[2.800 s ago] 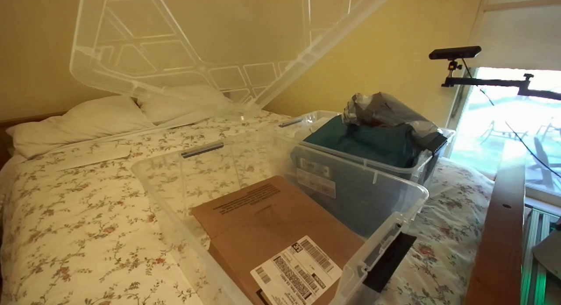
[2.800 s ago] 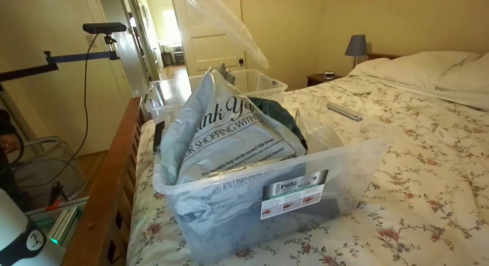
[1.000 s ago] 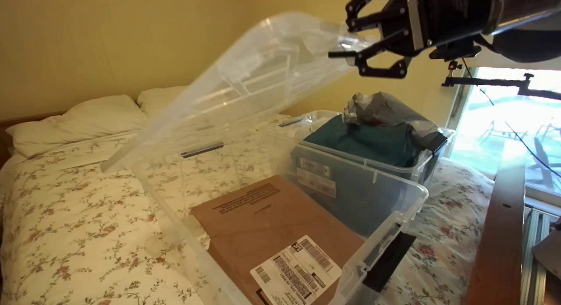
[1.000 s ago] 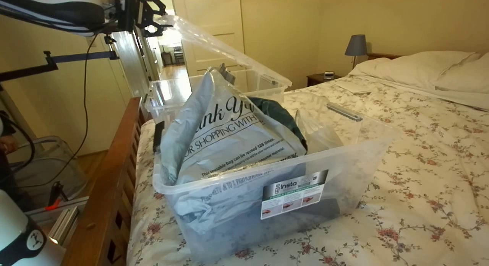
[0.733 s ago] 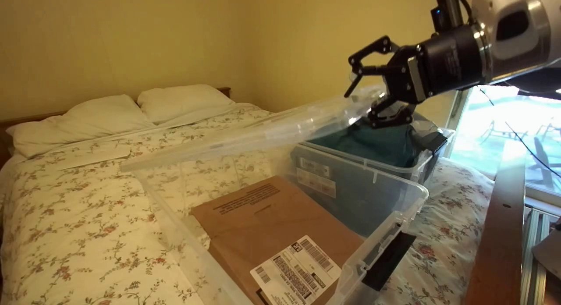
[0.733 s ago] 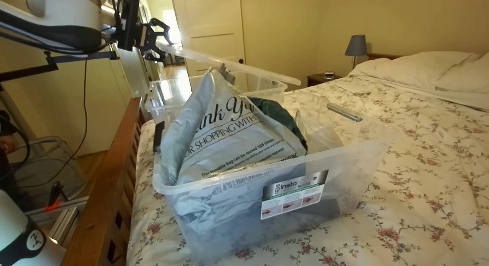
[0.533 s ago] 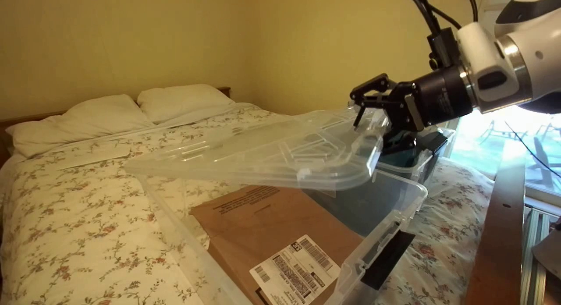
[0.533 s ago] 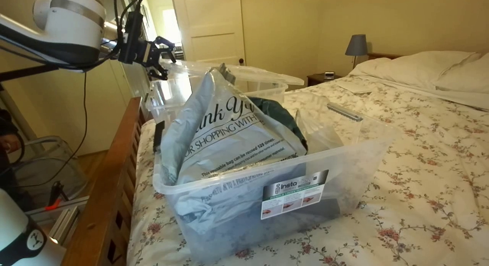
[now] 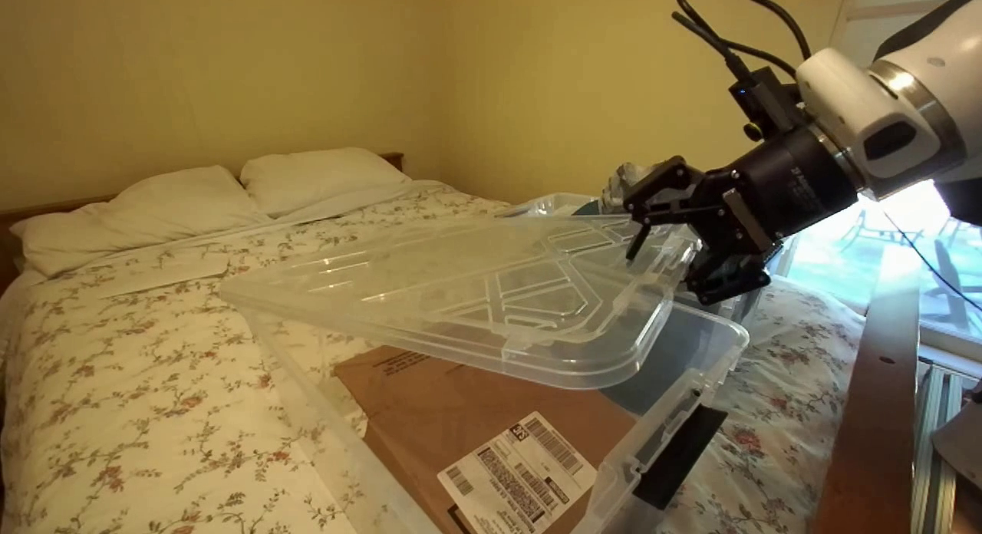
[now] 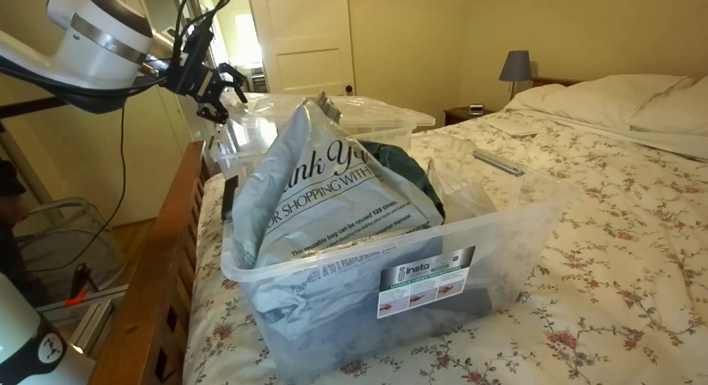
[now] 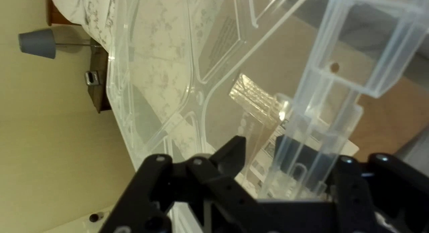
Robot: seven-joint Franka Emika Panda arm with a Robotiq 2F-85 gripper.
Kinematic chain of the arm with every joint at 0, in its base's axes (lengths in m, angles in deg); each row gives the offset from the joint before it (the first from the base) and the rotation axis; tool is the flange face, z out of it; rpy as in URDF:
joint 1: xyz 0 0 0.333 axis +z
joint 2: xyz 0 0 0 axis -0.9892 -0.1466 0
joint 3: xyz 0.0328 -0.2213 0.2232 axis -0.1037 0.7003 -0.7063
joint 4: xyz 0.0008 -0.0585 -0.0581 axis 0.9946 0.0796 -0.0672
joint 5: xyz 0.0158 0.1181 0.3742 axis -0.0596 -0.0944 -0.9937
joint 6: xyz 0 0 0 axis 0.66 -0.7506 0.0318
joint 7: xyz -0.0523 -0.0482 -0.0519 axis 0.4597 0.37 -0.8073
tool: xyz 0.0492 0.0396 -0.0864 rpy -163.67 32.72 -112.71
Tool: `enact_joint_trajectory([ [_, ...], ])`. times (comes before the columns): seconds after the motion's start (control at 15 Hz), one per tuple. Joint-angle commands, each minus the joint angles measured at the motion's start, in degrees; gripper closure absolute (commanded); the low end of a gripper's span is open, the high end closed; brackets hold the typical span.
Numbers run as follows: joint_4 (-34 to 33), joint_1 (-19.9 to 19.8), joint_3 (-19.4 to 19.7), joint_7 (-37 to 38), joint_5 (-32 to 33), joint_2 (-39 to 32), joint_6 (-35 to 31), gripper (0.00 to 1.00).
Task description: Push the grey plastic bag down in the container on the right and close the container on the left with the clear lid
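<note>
Gripper (image 11: 261,147) astride the edge of the clear lid (image 9: 460,288), over the left container (image 9: 656,419) and its cardboard box (image 9: 430,396).
The jaws stand partly open, seemingly unclamped; the lid slants, its gripper-side edge off the rim, presumably propped on the lower jaw to settle gradually. Only the wrist view shows that jaw's tip through the plastic; only an exterior view gives me the lettering on the grey plastic bag (image 10: 343,208), peaking above the right container (image 10: 503,252).

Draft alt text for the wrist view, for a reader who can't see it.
A clear ribbed lid spans much of the picture, with the robot's black hand at its edge, jaws apart. A brown cardboard box and flowered bedspread show through and beyond the lid; at left, a lamp appears sideways.
</note>
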Motion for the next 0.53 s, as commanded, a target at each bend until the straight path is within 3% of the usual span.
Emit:
enact_joint_trajectory([
  [0.0,1.8,14.0,9.8,-13.0,-15.8,-1.3,5.9,0.34],
  [0.27,1.8,27.3,18.8,-25.6,-33.6,3.3,17.4,0.08],
  [0.33,1.7,27.7,18.7,-27.8,-36.8,5.3,20.2,0.02],
  [0.47,1.0,28.1,19.5,-28.6,-38.9,9.9,24.1,0.0],
])
